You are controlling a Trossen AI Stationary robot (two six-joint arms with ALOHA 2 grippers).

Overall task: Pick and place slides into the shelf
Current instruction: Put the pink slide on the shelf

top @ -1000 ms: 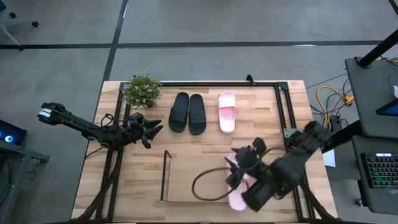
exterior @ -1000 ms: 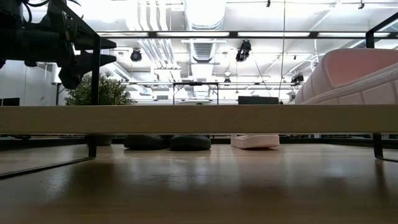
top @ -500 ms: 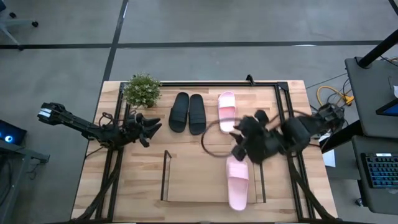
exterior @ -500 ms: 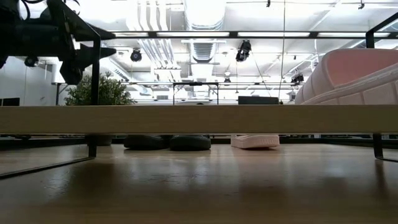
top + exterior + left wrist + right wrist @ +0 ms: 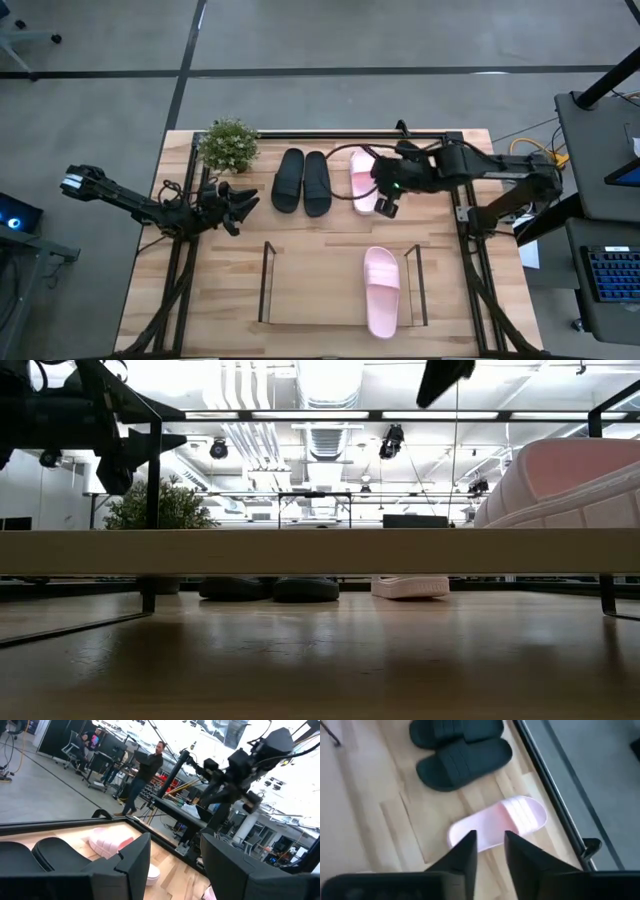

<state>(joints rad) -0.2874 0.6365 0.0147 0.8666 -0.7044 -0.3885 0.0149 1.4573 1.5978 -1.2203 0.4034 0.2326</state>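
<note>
- Tabletop (image 5: 330,230) of light wood fills the middle of the high view, edged by a dark metal frame (image 5: 455,170).
- Shelf (image 5: 310,290), a low pale board with thin dark uprights at its two ends, lies in the lower centre of the high view.
- Left arm (image 5: 140,205) waits at the left edge of the table, its left gripper (image 5: 240,208) hanging beside the plant with fingers (image 5: 135,857) parted and nothing between them.
- Right arm (image 5: 480,170) reaches in from the right in the upper part of the high view; the right gripper (image 5: 385,195) hovers over the loose pink slide (image 5: 364,180), fingers (image 5: 465,852) a narrow gap apart; whether they touch the slide is hard to judge from here.
- Black pair of slides (image 5: 301,181) sits side by side in the upper centre, just left of that pink slide.
- Second pink slide (image 5: 381,290) rests on the shelf at its right end, close to the right upright.
- Potted plant (image 5: 228,145) stands at the upper left corner of the table.
- Person (image 5: 145,770) stands in the room behind, seen in the left wrist view.
</note>
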